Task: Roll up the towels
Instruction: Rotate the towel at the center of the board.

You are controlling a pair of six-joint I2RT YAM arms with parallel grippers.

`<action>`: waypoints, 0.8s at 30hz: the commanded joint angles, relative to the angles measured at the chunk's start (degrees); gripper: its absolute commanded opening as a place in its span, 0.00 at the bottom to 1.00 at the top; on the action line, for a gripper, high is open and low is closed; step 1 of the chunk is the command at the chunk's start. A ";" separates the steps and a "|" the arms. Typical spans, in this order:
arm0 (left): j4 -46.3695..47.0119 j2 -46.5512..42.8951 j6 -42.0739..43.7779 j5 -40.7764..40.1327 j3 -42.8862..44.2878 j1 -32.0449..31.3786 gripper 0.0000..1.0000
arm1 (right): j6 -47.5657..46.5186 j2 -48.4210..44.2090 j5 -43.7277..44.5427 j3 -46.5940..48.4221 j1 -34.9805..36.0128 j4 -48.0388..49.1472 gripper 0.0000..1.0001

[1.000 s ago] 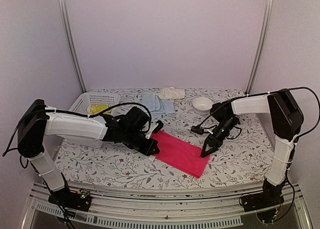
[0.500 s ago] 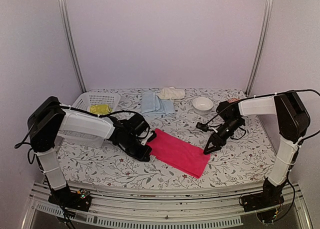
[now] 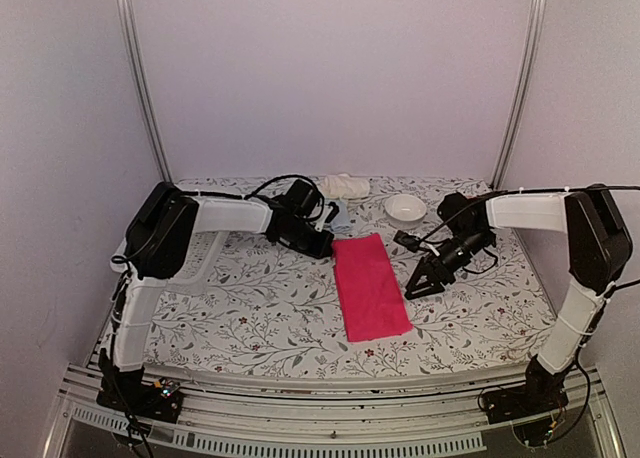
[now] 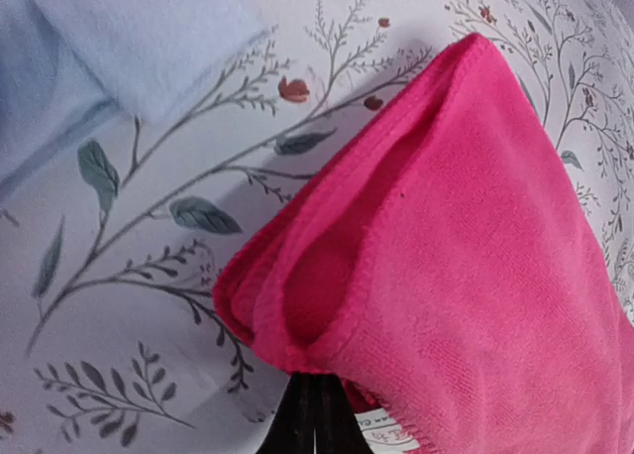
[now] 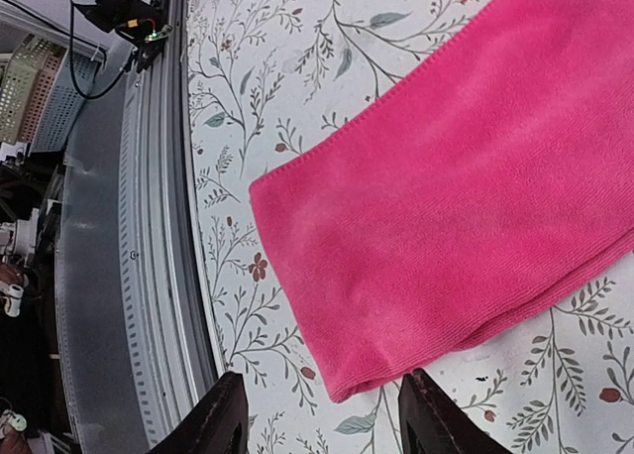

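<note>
A hot pink towel (image 3: 370, 286) lies flat as a long strip running from the far middle of the table toward the front. My left gripper (image 3: 325, 244) is at its far left corner and shut on the bunched pink edge (image 4: 297, 315); the closed tips (image 4: 315, 414) show just below the fold. A light blue towel (image 4: 89, 48) lies just beyond that corner, mostly hidden behind the left arm in the top view. A cream towel (image 3: 344, 186) sits at the back. My right gripper (image 3: 417, 287) hovers open to the right of the pink towel (image 5: 456, 186), its fingers (image 5: 224, 414) clear of the strip's near corner.
A white bowl (image 3: 405, 209) stands at the back right, close behind the right arm. The floral table covering (image 3: 250, 308) ends at a metal rail (image 5: 149, 236) along the front edge. The left arm stretches across the far left of the table.
The left arm swung the held end of the pink towel from the near left to the far middle, turning the strip lengthwise. The right gripper shifted slightly and opened a little.
</note>
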 commanded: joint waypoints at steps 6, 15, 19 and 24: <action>13.62 -28.25 11.29 -3.24 -25.71 -3.22 0.39 | -6.82 -14.08 2.42 -5.68 -0.08 6.65 0.55; 40.49 -50.00 21.04 -20.07 -50.79 -15.86 0.98 | -2.81 -23.57 23.59 -2.98 2.85 21.42 0.93; 42.58 -48.43 22.10 -15.22 -52.03 -15.83 0.96 | 0.29 -20.21 15.27 -1.09 1.79 21.62 0.99; 42.75 -45.33 25.80 -5.93 -53.41 -17.70 0.70 | -10.56 -19.96 14.24 -6.78 5.83 20.53 0.83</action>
